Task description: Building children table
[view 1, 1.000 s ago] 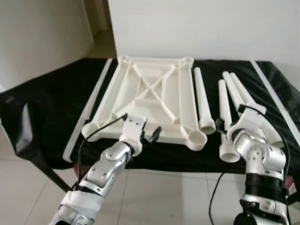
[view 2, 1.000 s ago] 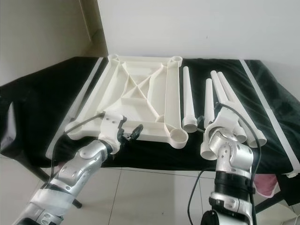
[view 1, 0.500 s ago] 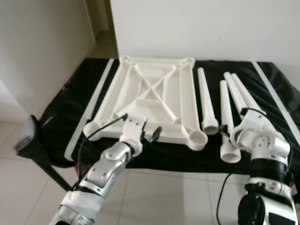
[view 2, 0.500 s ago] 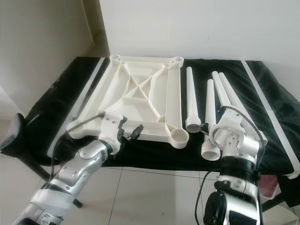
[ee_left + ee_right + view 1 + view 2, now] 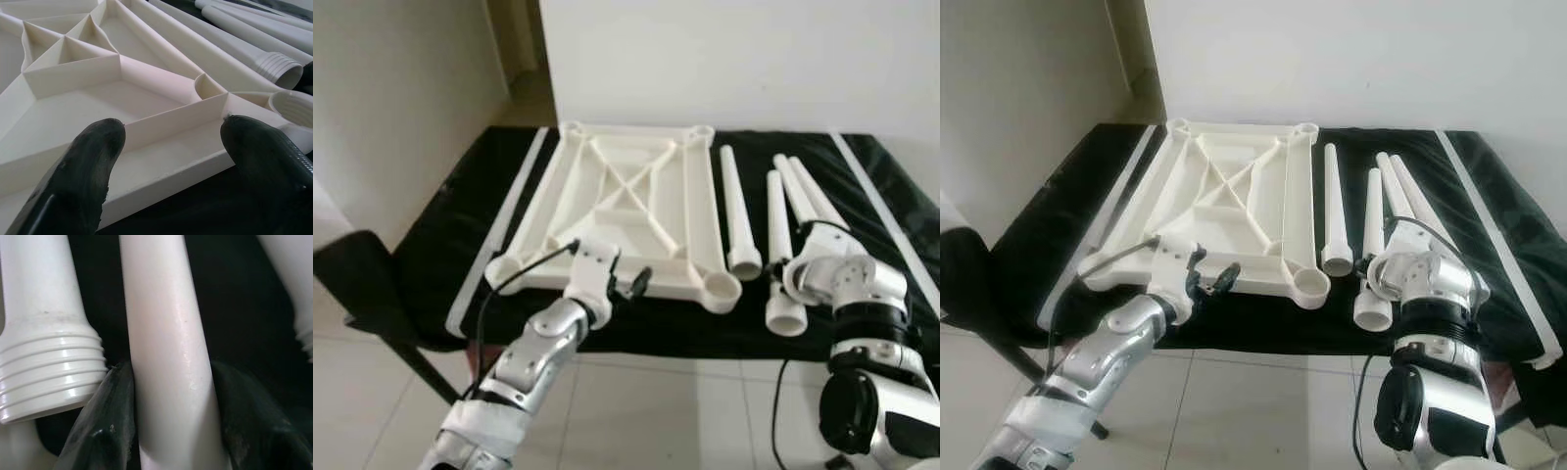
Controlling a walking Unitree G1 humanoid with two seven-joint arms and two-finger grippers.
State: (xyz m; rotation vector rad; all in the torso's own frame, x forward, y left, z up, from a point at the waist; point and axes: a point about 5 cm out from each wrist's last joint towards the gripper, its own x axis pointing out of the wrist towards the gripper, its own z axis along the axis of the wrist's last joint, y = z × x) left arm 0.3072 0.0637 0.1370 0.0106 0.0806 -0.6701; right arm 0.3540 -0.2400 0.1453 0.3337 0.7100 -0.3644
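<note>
While the tabletop point(image 5: 626, 211) lies upside down on the black-draped bench point(image 5: 431, 235), ribs up and all four corner sockets empty, you have no leg fitted yet. Four white legs lie side by side to its right, threaded ends toward you. Your right claw point(image 5: 168, 431) is clamped around the second leg point(image 5: 777, 245), fingers point(image 5: 105, 431) pressed on either side of its shaft, beside the threaded end of the first leg point(image 5: 46, 347). Your left claw point(image 5: 171, 147) hovers released at the tabletop's near edge, fingers spread. Every leg remains to be lifted, seated and screwed in, then the whole thing flipped upright.
</note>
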